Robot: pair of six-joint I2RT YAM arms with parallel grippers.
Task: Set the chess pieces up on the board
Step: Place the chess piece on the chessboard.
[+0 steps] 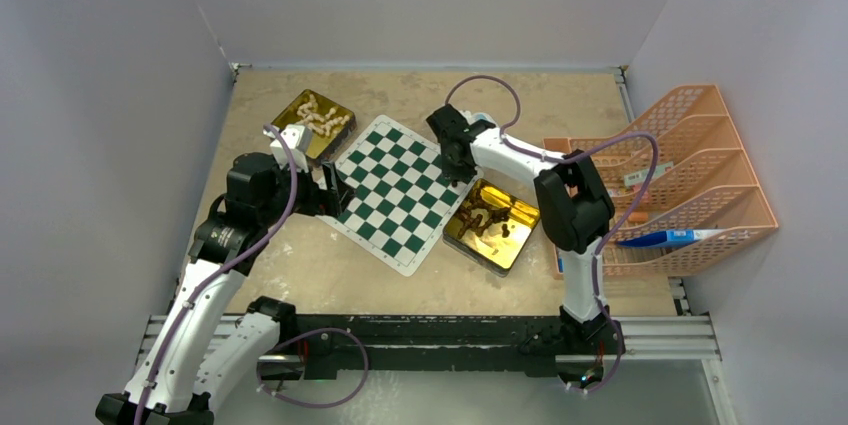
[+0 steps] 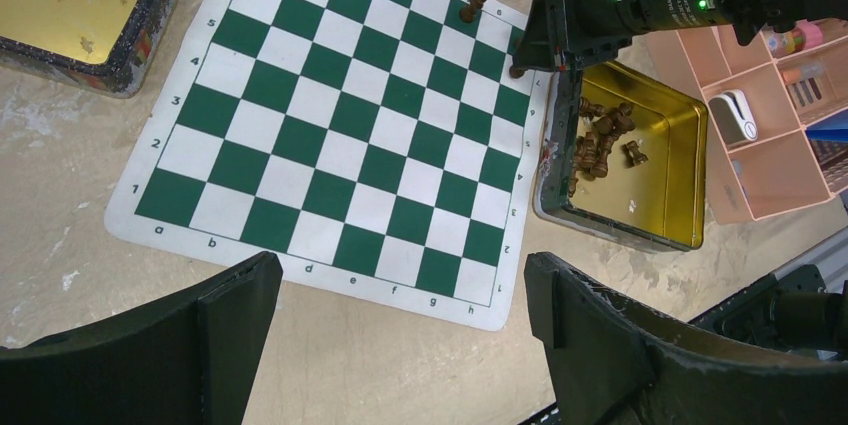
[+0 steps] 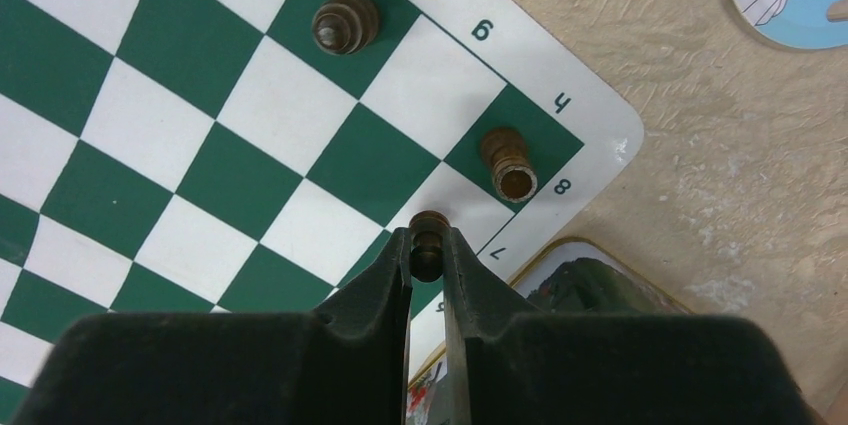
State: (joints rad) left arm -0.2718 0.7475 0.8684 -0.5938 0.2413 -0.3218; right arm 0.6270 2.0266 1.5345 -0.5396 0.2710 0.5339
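Observation:
The green and white board [image 1: 390,195] lies at the table's middle. My right gripper [image 3: 428,247] is shut on a dark brown chess piece [image 3: 429,222], held over the board's corner by the 7 mark. Two more dark pieces stand close by: one on the f8 square [image 3: 345,23] and a rook [image 3: 508,160] on h8. From above, that gripper [image 1: 458,167] hangs at the board's right corner. My left gripper [image 2: 400,295] is open and holds nothing, just off the board's [image 2: 330,135] near edge; from above it [image 1: 335,190] sits at the board's left side.
A gold tin [image 1: 512,241] right of the board holds several dark pieces [image 2: 600,140]. Another gold tin [image 1: 296,133] at the back left holds cream-white pieces [image 1: 322,117]. An orange rack of trays [image 1: 680,175] fills the right side.

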